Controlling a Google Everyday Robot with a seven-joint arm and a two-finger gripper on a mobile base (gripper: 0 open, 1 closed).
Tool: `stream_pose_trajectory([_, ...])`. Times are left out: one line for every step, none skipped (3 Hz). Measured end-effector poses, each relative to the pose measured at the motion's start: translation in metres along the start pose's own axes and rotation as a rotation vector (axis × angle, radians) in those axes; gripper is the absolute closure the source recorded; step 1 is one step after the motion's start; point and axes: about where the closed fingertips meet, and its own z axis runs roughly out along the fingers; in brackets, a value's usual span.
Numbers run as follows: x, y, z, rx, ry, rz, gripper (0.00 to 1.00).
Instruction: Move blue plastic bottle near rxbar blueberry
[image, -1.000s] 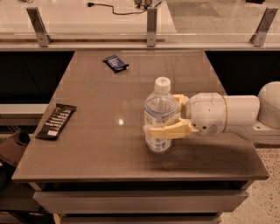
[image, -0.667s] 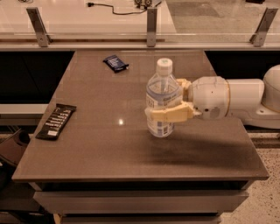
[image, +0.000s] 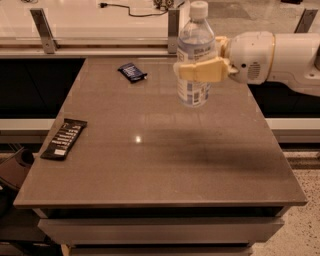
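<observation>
Carries the blue plastic bottle (image: 192, 92) upright, seemingly clear of the table (image: 150, 165), over its far right part, in the gripper (image: 199, 66) with fingers (image: 200, 71) clenched around its middle; needs next a move left to the rxbar blueberry (image: 132, 72) near the far edge, then setting down beside it.

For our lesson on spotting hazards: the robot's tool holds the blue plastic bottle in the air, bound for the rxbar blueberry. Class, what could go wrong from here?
1. The tool, over the table's far right, grips the tall blue plastic bottle around its middle, clear of the table. If it is set down tilted, it may topple.
2. The rxbar blueberry lies flat near the far edge. The bottle could land on it or push it off.
</observation>
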Motion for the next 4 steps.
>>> stream_pose_trajectory([-0.028, -0.051, 0.004, 0.087, -0.012, -0.010, 1.00])
stream_pose_trajectory([-0.045, -0.101, 0.012, 0.147, -0.036, -0.026, 1.00])
stream_pose_trajectory([-0.048, -0.149, 0.029, 0.186, -0.054, -0.041, 1.00])
stream_pose_trajectory([-0.032, -0.184, 0.048, 0.212, -0.047, -0.028, 1.00])
